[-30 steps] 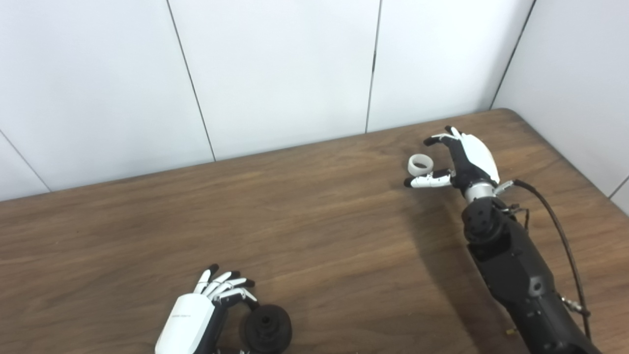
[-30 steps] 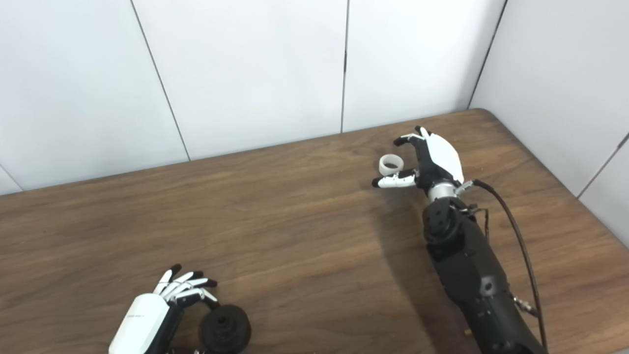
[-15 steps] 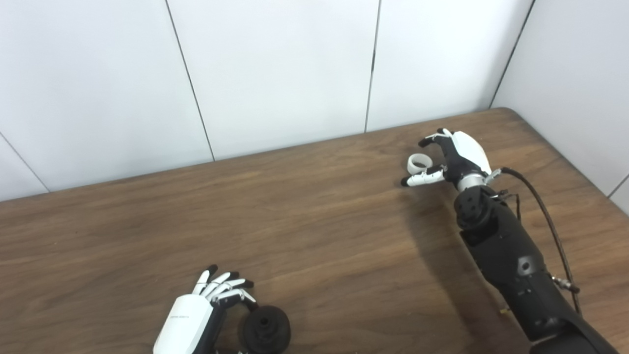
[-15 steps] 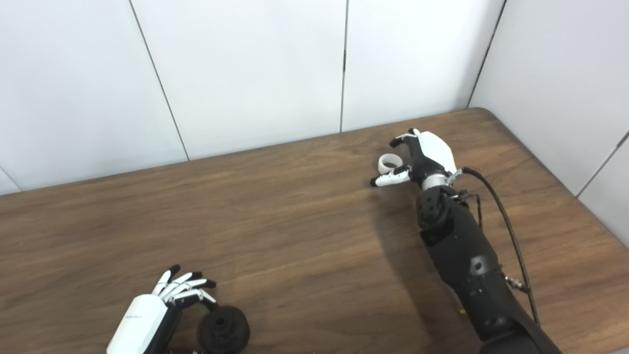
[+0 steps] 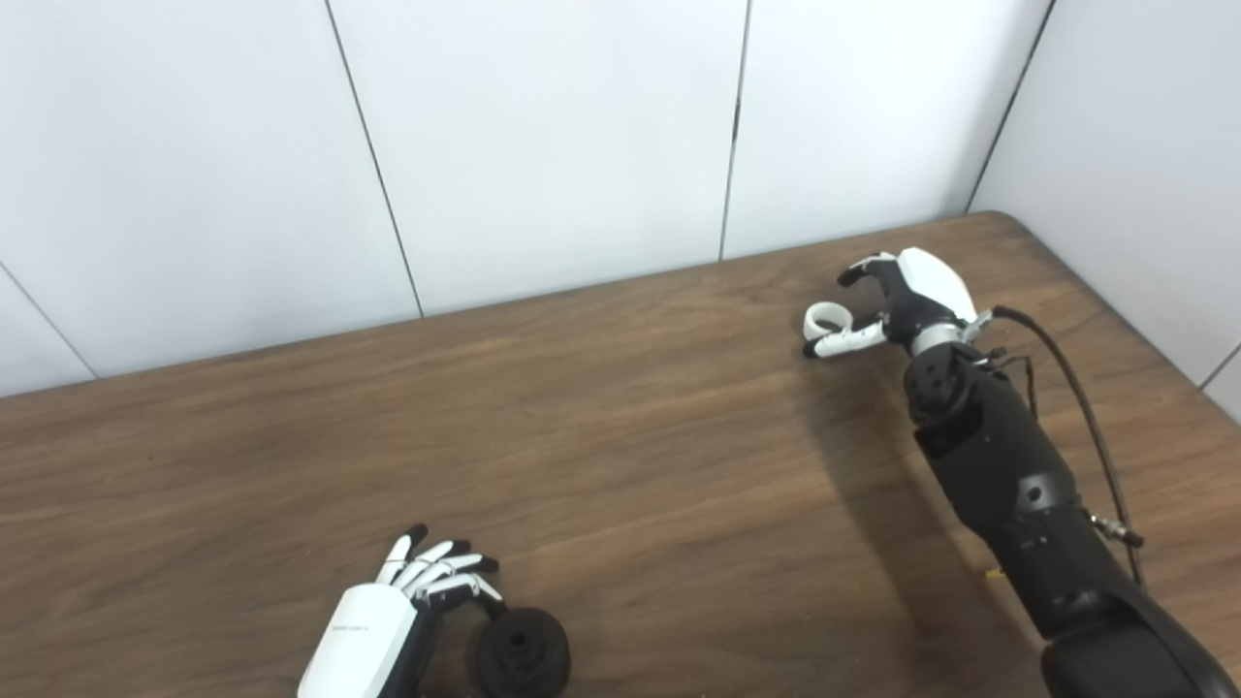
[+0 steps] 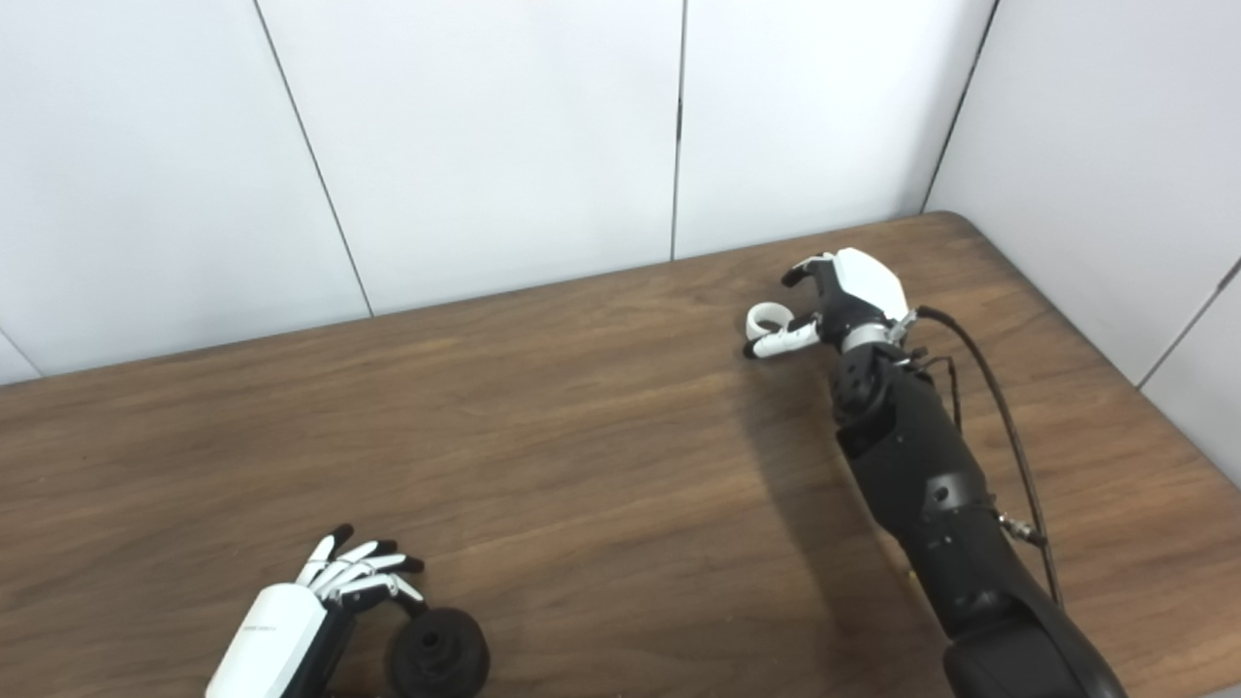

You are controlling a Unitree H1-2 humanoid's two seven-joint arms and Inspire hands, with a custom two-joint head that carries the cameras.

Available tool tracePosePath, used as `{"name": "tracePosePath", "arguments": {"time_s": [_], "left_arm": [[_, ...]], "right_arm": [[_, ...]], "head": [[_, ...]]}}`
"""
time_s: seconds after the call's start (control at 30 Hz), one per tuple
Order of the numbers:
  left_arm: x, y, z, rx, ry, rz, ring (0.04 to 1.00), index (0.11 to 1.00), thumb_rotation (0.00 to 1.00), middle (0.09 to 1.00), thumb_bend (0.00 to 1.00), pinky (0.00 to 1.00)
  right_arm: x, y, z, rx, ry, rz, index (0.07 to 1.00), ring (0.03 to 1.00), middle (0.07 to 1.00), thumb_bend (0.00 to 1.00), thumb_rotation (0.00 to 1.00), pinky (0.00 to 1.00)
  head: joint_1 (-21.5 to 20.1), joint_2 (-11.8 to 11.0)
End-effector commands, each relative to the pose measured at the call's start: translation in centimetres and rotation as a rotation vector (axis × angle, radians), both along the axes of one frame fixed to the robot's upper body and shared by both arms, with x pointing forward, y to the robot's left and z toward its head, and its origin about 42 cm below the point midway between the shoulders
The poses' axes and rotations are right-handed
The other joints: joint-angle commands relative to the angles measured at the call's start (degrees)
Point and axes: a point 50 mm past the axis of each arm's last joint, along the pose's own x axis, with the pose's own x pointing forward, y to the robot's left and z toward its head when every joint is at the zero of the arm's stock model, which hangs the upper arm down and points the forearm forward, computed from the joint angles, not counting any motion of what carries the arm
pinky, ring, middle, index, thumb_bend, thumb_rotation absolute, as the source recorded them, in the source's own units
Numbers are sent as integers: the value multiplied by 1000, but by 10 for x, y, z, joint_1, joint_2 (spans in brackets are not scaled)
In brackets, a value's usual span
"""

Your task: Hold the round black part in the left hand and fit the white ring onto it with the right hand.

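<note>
Between right hand fingers, seemingly, white ring

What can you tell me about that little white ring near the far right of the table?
The white ring is a small, smooth, plastic-looking band with an open centre, lying flat on the brown wooden table. The right hand is curled around it, thumb just in front and fingers behind; whether they grip it yet cannot be told.

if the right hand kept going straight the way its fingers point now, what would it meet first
The white ring. The right hand points toward the picture's left, fingers curled above the ring and thumb beside it, open and not yet closed. Beyond the ring only bare table shows. Whether the thumb already touches it is unclear.
</note>
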Motion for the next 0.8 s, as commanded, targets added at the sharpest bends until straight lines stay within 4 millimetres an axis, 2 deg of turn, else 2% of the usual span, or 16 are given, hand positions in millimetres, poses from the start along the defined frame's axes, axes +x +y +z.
{"name": "tracePosePath", "arguments": {"time_s": [0.0, 0.77], "left_arm": [[-7, 9, -4, 42, 26, -2, 868, 482, 51, 770, 524, 1000], [-6, 9, -3, 46, 28, -5, 873, 482, 52, 774, 524, 1000]], "right_arm": [[12, 0, 29, -26, -68, -8, 723, 976, 922, 819, 264, 969], [14, 6, 27, -1, -26, 8, 683, 1000, 928, 809, 277, 993]], "head": [[-1, 0], [-3, 4]]}}
